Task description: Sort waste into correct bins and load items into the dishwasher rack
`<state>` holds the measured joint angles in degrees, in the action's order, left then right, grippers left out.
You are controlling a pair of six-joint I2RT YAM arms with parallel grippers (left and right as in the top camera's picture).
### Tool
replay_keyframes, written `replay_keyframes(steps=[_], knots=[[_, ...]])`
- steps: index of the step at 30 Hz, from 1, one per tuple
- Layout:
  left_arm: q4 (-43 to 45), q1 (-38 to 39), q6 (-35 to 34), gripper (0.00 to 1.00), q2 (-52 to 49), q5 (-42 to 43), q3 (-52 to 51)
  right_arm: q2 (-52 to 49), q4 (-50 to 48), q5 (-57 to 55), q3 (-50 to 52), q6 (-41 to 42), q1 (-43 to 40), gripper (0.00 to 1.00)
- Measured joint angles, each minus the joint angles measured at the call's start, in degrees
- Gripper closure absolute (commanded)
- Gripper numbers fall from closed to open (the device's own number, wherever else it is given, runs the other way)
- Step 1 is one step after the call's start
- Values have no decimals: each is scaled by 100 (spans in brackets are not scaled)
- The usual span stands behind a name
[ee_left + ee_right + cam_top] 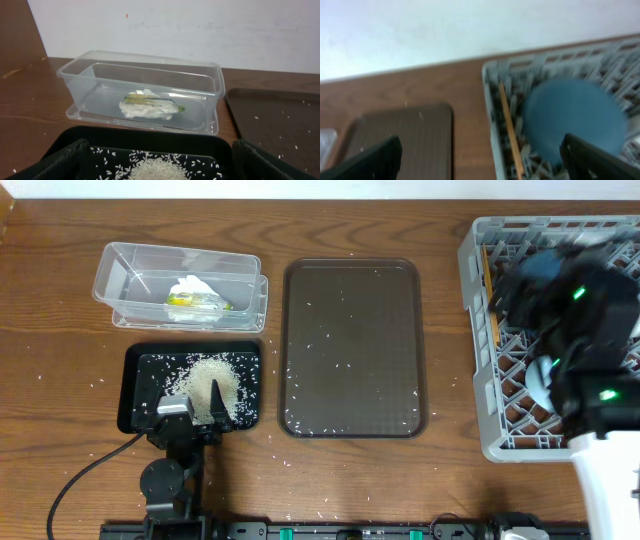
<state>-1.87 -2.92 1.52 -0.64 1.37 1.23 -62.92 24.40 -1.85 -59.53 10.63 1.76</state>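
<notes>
The left arm's fingers hover spread over mounded rice in the shallow black tray at the bench's front-left, while the right arm's fingers, also spread, overhang the latticed grey rack.

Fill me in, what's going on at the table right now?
The left pincer hovers open and empty over the black tray, which holds a pile of rice. The napkin and wrapper lie in the clear tub. The right pincer, also open and empty, is above the grey rack, where the blue plate and a chopstick sit. The brown tray and table carry loose grains.
</notes>
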Motion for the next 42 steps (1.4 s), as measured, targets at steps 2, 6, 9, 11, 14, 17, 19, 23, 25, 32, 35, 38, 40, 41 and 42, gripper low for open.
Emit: replay_keyframes(steps=[2, 6, 9, 11, 14, 17, 19, 23, 25, 32, 35, 38, 40, 41, 42], knots=[[-2, 0, 2, 8, 0, 2, 2, 201, -542, 61, 761, -15, 44, 1], [-2, 0, 2, 7, 0, 0, 4, 643, -1707, 232, 2109, -26, 57, 1], [-7, 0, 2, 8, 2, 0, 4, 1082, -2614, 389, 2992, -39, 57, 1], [-4, 0, 2, 8, 2, -2, 4, 1416, -3134, 527, 3523, -42, 57, 1], [-7, 0, 2, 7, 0, 0, 4, 1952, -3779, 713, 4203, -42, 57, 1], [-7, 0, 0, 7, 0, 0, 4, 2433, -4105, 809, 4701, -42, 57, 1], [-7, 0, 2, 7, 2, 0, 4, 2780, -4138, 852, 4957, -39, 57, 1], [-7, 0, 2, 7, 0, 0, 4, 3373, -4144, 898, 5309, -42, 59, 1], [-7, 0, 2, 8, 0, 0, 7, 3598, -4162, 918, 5418, -42, 57, 1], [-7, 0, 2, 8, 2, 0, 4, 4070, -4159, 960, 5696, -81, 59, 1], [-7, 0, 2, 7, 2, 0, 4, 4319, -4124, 962, 5805, -120, 59, 1], [-7, 0, 2, 8, 2, 0, 7, 4675, -3834, 960, 5884, -140, 59, 1], [-7, 0, 2, 7, 2, 0, 7, 4843, -3698, 960, 5897, -162, 59, 1], [-7, 0, 2, 7, 0, 0, 4, 4931, -3630, 960, 5897, -170, 59, 1], [-7, 0, 2, 7, 0, 0, 4, 5042, -3532, 960, 5897, -179, 59, 1]])
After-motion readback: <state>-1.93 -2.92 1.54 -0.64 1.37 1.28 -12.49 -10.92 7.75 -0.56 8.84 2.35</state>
